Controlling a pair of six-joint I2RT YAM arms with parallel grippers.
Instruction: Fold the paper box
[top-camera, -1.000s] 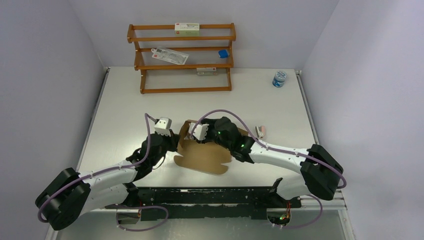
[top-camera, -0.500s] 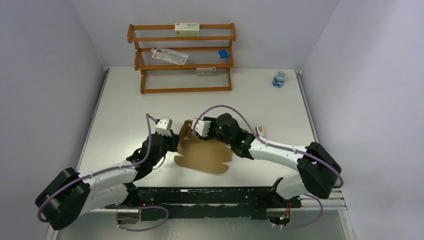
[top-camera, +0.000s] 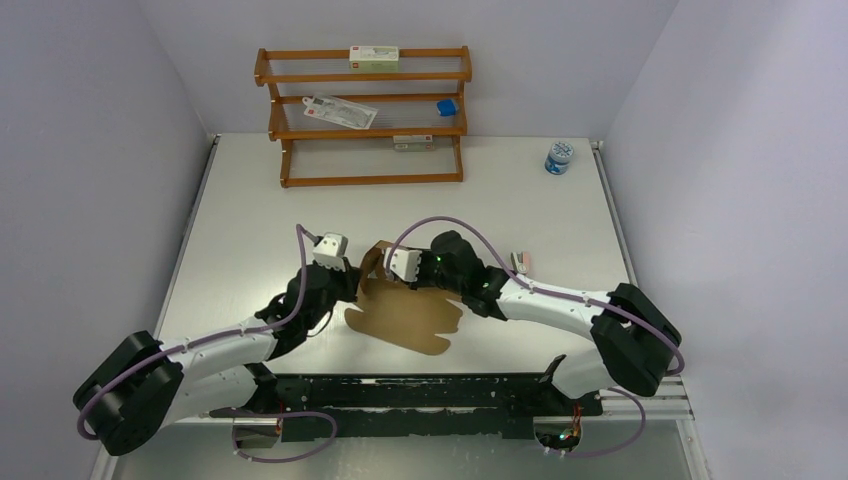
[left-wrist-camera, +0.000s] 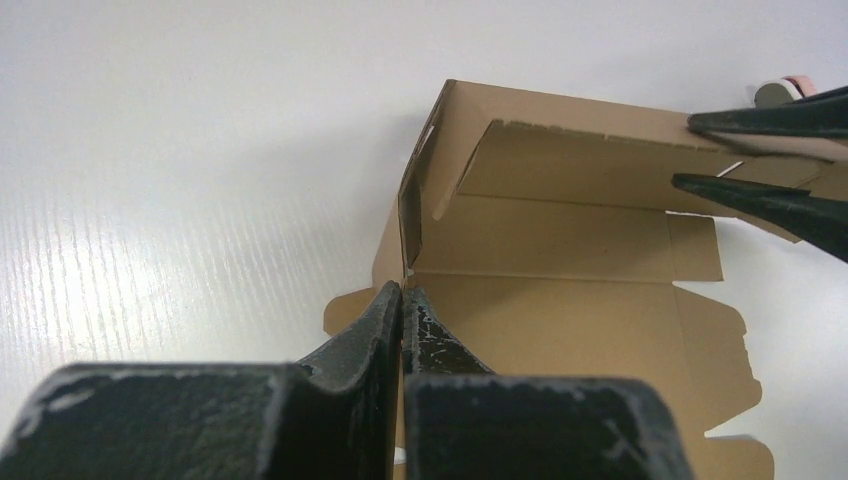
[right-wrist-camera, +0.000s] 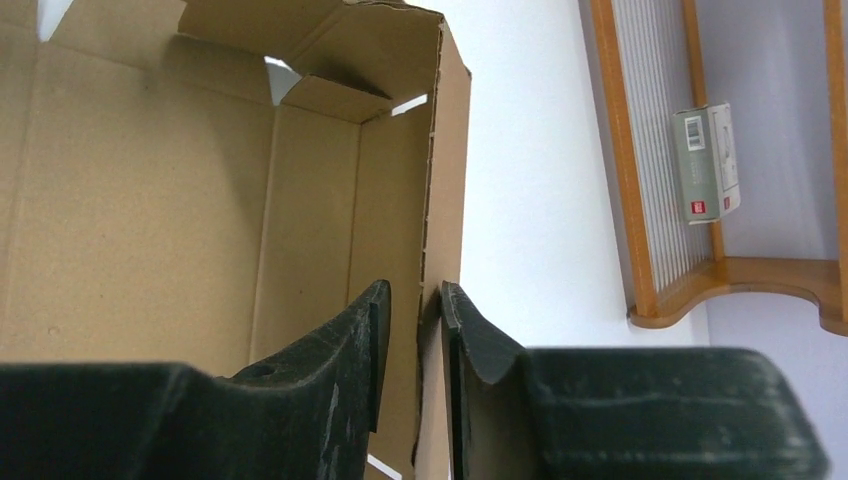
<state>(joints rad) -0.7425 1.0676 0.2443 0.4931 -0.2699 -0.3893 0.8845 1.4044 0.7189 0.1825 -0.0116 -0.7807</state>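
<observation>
The paper box (top-camera: 405, 318) is a brown cardboard sheet lying flat, with its far and left walls folded up. My left gripper (top-camera: 352, 288) is at the box's left edge. In the left wrist view it (left-wrist-camera: 402, 293) is shut on the bottom of the upright left wall (left-wrist-camera: 410, 215). My right gripper (top-camera: 382, 258) is at the far wall. In the right wrist view it (right-wrist-camera: 413, 287) straddles that wall (right-wrist-camera: 445, 170). The right finger touches the wall and a small gap shows at the left finger. The right fingers (left-wrist-camera: 770, 122) also show in the left wrist view.
A wooden rack (top-camera: 362, 115) with printed cartons stands at the back, and also shows in the right wrist view (right-wrist-camera: 640, 200). A blue-lidded jar (top-camera: 559, 156) is at the far right. A small pink-and-white item (top-camera: 521, 262) lies right of the box.
The box has slid a little left and toward the near edge. The right gripper has moved down a little at the far wall.
</observation>
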